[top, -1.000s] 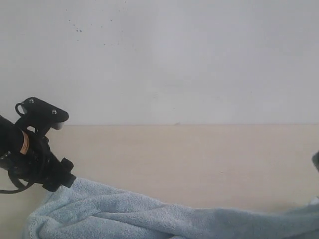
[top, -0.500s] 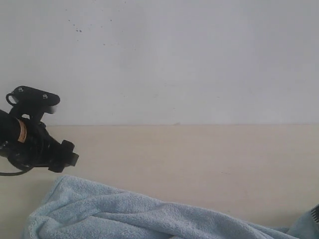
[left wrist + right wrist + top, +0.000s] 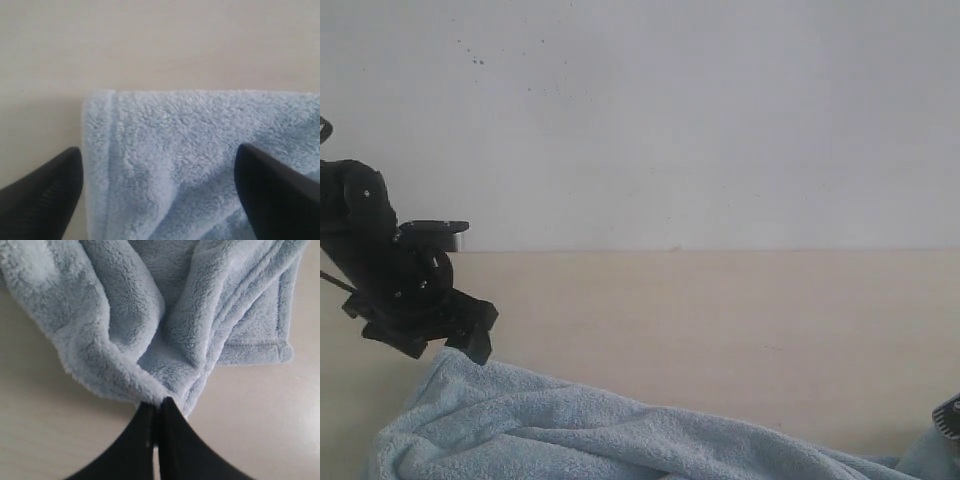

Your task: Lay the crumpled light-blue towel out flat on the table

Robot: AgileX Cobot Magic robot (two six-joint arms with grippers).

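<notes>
The pale light-blue towel (image 3: 580, 430) lies rumpled along the near edge of the beige table (image 3: 720, 320). My left gripper (image 3: 470, 335) hovers just above the towel's far-left corner, pointing down. In the left wrist view that gripper (image 3: 157, 172) is open, its two dark fingers (image 3: 45, 190) wide apart on either side of the towel's hemmed corner (image 3: 150, 150). My right gripper (image 3: 159, 402) is shut on a bunched fold of the towel (image 3: 165, 325), with a stitched hem corner (image 3: 260, 347) lying beside it. Only a sliver of the right gripper (image 3: 950, 418) shows in the exterior view.
A plain white wall (image 3: 670, 120) rises behind the table. Bare tabletop stretches beyond the towel to the wall.
The left arm came down toward the towel's corner and swung so the gripper points down over that corner. The right end of the towel dropped lower at the frame's right edge.
</notes>
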